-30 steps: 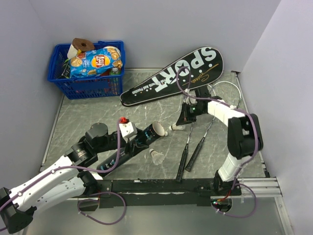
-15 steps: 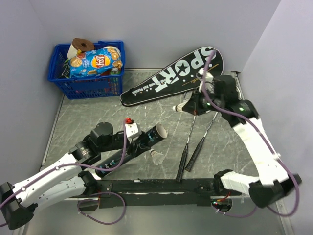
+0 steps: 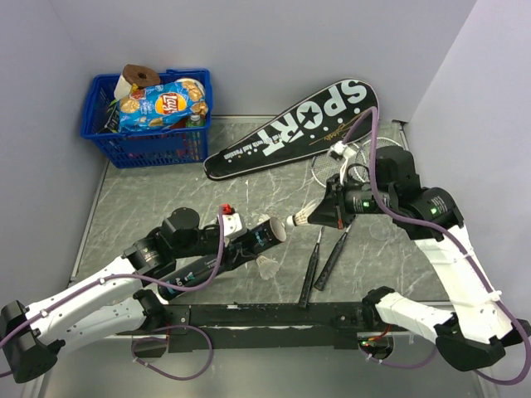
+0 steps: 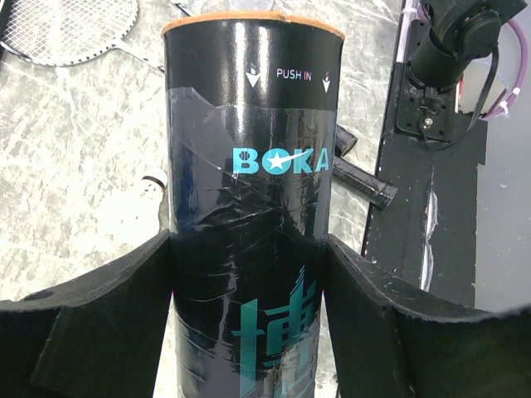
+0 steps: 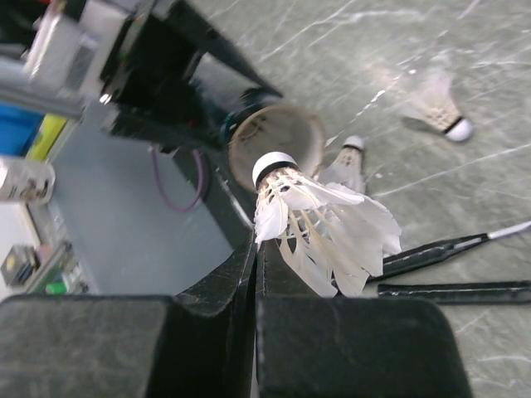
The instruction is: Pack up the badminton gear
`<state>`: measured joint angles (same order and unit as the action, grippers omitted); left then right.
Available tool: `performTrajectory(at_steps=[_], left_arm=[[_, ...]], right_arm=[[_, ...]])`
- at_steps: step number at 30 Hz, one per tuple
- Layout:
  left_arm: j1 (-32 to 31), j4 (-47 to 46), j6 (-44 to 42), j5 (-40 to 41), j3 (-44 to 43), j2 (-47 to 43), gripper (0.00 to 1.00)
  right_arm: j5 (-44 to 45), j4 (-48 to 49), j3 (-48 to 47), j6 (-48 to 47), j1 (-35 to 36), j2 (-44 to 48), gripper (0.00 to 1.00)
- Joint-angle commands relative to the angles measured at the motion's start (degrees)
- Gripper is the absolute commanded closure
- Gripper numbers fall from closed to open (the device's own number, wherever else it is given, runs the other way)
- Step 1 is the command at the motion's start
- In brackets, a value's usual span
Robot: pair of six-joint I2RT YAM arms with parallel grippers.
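Observation:
My left gripper point(image 3: 238, 245) point(image 4: 249, 319) is shut on the dark cylindrical tube point(image 3: 249, 242) point(image 4: 249, 191), a finger pressed against each side. The tube's open mouth point(image 3: 278, 230) point(image 5: 278, 139) points right. My right gripper point(image 3: 325, 213) point(image 5: 258, 253) is shut on a white feather shuttlecock point(image 3: 304, 219) point(image 5: 323, 220), pinching its feathers, cork toward the tube mouth and just short of it. Two more shuttlecocks point(image 5: 436, 106) point(image 5: 344, 164) lie on the table; one shuttlecock point(image 3: 265, 265) shows below the tube. Two rackets point(image 3: 311, 269) point(image 3: 333, 255) lie under my right arm. The black "SPORT" cover point(image 3: 294, 128) lies at the back.
A blue basket point(image 3: 149, 137) of snacks stands at the back left corner. Grey walls close in the marbled table point(image 3: 149, 199) on the left, back and right. The black base rail point(image 3: 274, 315) runs along the near edge.
My right gripper has carried the shuttlecock left and nearer, from beside the cover to the tube's mouth. My left gripper has shifted the tube slightly right.

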<state>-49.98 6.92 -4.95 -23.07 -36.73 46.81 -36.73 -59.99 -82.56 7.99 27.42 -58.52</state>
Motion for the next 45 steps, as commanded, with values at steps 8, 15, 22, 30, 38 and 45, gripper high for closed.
performTrajectory(at_steps=[8, 15, 22, 30, 38, 45], left_arm=[[-0.82, -1.47, -0.76, -2.50, -0.89, -0.93, 0.99], [-1.35, -1.38, -1.11, -3.65, -0.71, -1.89, 0.99], [-1.62, -1.91, -1.11, -3.65, -0.54, -3.21, 0.99], [-1.62, -3.40, -0.68, -4.79, -0.01, -4.88, 0.99], [-1.62, -4.28, -0.23, -5.32, 0.26, -5.41, 0.99], [-1.62, -4.72, 0.03, -5.32, 0.43, -5.94, 0.99]], right_arm=[[-1.06, 1.53, 3.37, 1.24, 6.15, 1.22, 1.00], [-0.36, 4.26, 2.32, 1.68, 8.17, -2.82, 1.00], [-1.15, 7.16, 2.84, 2.64, 11.69, -6.25, 1.00], [-1.50, 18.57, 10.66, 7.56, 16.52, -7.48, 1.00], [-0.27, 34.92, 20.42, 17.32, 21.01, -8.62, 1.00], [0.25, 42.59, 23.68, 21.46, 22.50, -9.07, 0.90]])
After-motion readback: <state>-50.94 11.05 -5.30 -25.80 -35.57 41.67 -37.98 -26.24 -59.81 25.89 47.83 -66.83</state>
